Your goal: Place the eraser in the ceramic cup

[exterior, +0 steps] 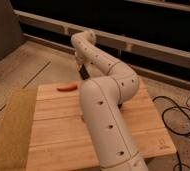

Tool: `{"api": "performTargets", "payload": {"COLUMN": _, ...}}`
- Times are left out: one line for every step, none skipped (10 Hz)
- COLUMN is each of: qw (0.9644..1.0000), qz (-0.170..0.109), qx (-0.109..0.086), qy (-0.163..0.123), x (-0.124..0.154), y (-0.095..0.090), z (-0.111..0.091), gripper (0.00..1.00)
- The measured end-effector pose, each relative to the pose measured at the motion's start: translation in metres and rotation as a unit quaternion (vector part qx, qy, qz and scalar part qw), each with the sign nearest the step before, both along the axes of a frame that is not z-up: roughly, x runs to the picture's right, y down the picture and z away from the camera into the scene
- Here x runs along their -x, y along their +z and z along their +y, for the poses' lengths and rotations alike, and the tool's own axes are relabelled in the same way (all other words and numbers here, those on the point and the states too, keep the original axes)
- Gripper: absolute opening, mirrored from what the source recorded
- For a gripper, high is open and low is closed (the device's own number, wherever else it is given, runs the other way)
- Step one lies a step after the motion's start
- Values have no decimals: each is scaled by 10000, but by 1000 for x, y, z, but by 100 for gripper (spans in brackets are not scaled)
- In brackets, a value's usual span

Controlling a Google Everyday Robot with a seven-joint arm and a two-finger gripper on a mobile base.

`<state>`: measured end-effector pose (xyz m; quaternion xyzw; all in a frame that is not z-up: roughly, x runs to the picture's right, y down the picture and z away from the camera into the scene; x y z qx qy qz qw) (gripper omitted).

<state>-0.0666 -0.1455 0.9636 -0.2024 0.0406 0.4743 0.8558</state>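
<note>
My white arm point(105, 115) rises from the bottom of the camera view, bends over the wooden table point(53, 130) and reaches back to its far edge. The gripper point(82, 71) shows as a small dark shape hanging under the wrist, just above the table's far edge and to the right of an orange-red sausage-shaped thing point(67, 88). The eraser and the ceramic cup are not in view; the arm covers much of the table's right half.
A yellow-green mat point(10, 125) lies along the table's left side. Black cables point(180, 117) lie on the floor at the right. A low ledge and dark wall point(138, 45) run behind the table.
</note>
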Motion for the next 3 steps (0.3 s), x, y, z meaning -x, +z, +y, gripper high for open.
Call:
{"api": "performTargets", "payload": {"qw": 10000, "qz": -22, "qx": 6, "qy": 7, "x": 1, "y": -1, "z": 1, "gripper": 73}}
{"api": "performTargets", "payload": {"qw": 10000, "qz": -59, "qx": 7, "qy": 0, "x": 2, "y": -2, "z": 1, "gripper": 73}}
{"api": "performTargets", "payload": {"qw": 9999, "qz": -112, "qx": 6, "qy": 3, "x": 4, "y": -5, "z": 1, "gripper": 73}}
